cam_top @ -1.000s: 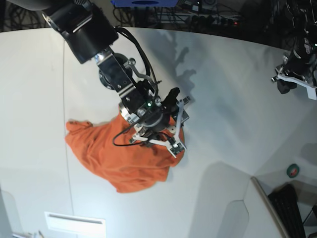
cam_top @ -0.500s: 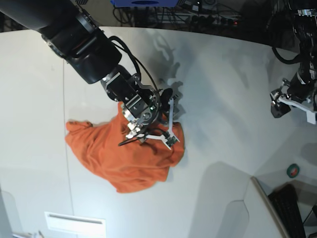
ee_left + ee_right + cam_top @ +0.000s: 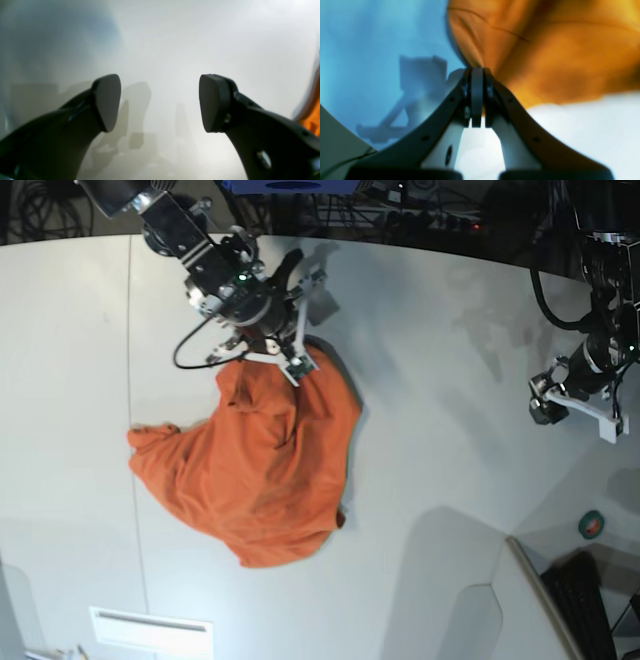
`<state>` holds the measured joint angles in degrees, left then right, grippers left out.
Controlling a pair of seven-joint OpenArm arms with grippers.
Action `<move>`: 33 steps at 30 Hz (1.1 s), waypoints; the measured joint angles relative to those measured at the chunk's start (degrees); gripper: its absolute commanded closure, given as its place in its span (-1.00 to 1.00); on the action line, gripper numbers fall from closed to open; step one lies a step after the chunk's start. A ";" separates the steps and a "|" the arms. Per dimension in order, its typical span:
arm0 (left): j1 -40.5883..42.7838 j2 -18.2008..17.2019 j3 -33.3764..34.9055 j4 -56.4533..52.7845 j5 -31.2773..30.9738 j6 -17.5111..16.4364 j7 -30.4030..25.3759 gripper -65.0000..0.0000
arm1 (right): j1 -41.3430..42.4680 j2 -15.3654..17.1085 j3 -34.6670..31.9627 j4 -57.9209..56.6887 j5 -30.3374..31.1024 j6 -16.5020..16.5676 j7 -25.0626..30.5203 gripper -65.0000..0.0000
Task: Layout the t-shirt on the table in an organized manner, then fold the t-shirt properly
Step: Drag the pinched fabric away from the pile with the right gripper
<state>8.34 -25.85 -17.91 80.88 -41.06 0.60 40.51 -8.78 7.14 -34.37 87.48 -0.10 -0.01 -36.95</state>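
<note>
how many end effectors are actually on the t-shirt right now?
1. The right end effector is shut on the t-shirt at its far edge. The left end effector is open over the bare table, well clear of the cloth.

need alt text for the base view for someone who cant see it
Seen from above, the right hand, shut on the top edge of a crumpled orange t-shirt, holds it on a white table. The left hand hangs open near the table's far side, away from the shirt.

Green-red round object (image 3: pixel 593 525) at right edge; black keyboard-like thing (image 3: pixel 590 595) below; cables (image 3: pixel 400 205) along top.
</note>
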 measured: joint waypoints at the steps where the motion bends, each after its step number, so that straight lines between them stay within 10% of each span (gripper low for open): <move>1: -0.44 0.09 0.90 0.02 0.02 -0.04 -0.15 -0.43 | -2.19 1.27 2.56 2.71 0.09 0.02 -0.44 1.00; 7: -1.49 0.17 4.39 -0.22 0.24 0.31 0.28 -0.43 | -11.23 6.97 19.32 10.58 0.44 0.44 -1.62 1.00; 16: -2.58 0.24 5.49 -0.92 0.07 0.04 0.26 -0.43 | -2.86 8.11 44.28 -10.93 0.13 0.28 3.76 1.00; 19: -2.60 0.26 5.29 -0.81 -0.04 -0.22 0.02 -0.43 | -1.16 8.92 45.99 -9.99 -0.33 5.99 3.98 1.00; 25: -2.10 -0.07 5.27 -0.87 0.11 0.02 -0.04 -0.43 | -5.62 -0.87 49.42 6.93 0.94 14.40 -3.58 0.08; 28: -2.34 -0.24 8.50 -0.87 0.28 0.55 -0.55 -0.40 | -7.15 -5.73 53.51 13.88 -0.55 15.54 -3.82 0.07; 30: -3.13 -0.66 15.69 -0.74 0.42 0.50 -0.57 -0.14 | -7.32 -7.67 52.57 15.32 -0.63 17.07 -4.02 0.12; 33: -7.85 0.68 28.65 -1.03 0.02 -0.13 0.68 0.80 | -7.30 -9.68 48.70 15.17 0.44 18.99 -4.04 0.23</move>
<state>0.49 -25.17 10.74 79.85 -41.04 0.47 41.19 -16.08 -2.55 14.33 102.65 0.34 18.98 -40.99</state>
